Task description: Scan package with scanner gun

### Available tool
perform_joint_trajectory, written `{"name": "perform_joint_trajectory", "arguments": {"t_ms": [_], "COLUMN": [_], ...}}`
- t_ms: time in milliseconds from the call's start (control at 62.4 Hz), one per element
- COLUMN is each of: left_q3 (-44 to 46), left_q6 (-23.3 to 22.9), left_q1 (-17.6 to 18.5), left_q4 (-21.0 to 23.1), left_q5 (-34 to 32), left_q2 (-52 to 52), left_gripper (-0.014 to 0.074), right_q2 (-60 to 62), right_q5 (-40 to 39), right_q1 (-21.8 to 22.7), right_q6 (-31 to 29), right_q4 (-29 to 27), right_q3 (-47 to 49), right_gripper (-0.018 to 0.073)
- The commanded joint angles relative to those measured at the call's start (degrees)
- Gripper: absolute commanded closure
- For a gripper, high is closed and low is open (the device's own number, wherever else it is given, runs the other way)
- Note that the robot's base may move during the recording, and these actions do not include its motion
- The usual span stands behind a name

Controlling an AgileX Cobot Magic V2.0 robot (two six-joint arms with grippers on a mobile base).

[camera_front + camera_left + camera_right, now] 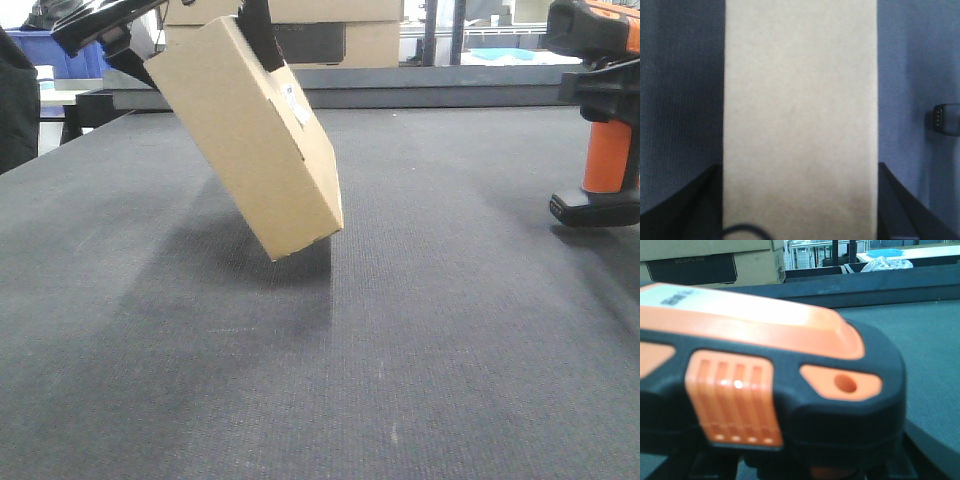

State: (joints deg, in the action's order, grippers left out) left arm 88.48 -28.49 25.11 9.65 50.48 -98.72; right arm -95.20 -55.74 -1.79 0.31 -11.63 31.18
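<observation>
The package is a plain cardboard box [250, 140] with a white label [295, 102] on its right face. My left gripper [210, 55] is shut on its upper end and holds it tilted, low corner just above the dark table [400, 350]. In the left wrist view the box [800, 110] fills the middle between both fingers [690, 207]. The orange and black scanner gun [608, 155] stands upright at the far right, gripped near its head by my right gripper [600, 88]. In the right wrist view the scanner head [765, 365] fills the frame and hides the jaws.
The scanner's base [945, 120] shows at the right edge of the left wrist view. Large cardboard cartons [340, 30] and a low black rail [450, 85] stand behind the table's far edge. A blue bin [70, 55] sits at the back left.
</observation>
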Motion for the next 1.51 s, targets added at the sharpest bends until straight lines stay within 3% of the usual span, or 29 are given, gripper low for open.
{"name": "perform_joint_trajectory", "arguments": {"t_ms": [0, 368, 464, 641, 785, 1329, 1489], "left_q3": [0.0, 0.0, 0.0, 0.0, 0.0, 0.1, 0.5], "left_q6": [-0.2, -0.2, -0.2, -0.2, -0.2, -0.2, -0.2], "left_q1": [0.2, 0.2, 0.2, 0.2, 0.2, 0.2, 0.2], "left_q4": [0.5, 0.5, 0.5, 0.5, 0.5, 0.0, -7.0], "left_q5": [-0.6, -0.6, -0.6, -0.5, -0.5, -0.4, 2.6], "left_q2": [0.8, 0.8, 0.8, 0.8, 0.8, 0.8, 2.1], "left_gripper": [0.0707, 0.0707, 0.0707, 0.0707, 0.0707, 0.0707, 0.0707], "right_q2": [0.5, 0.5, 0.5, 0.5, 0.5, 9.7, 15.7], "right_q5": [-3.6, 2.0, 1.8, 2.1, 4.5, 5.7, 5.7], "right_q1": [0.0, 0.0, 0.0, 0.0, 0.0, 0.0, 0.0], "right_q6": [0.3, 0.3, 0.3, 0.3, 0.3, 0.3, 0.3], "right_q4": [0.5, 0.5, 0.5, 0.5, 0.5, 0.5, 0.7], "right_q3": [0.2, 0.2, 0.2, 0.2, 0.2, -8.6, -13.6], "right_gripper": [0.0721, 0.0687, 0.0548, 0.0194, -0.0001, -0.0006, -0.0006]}}
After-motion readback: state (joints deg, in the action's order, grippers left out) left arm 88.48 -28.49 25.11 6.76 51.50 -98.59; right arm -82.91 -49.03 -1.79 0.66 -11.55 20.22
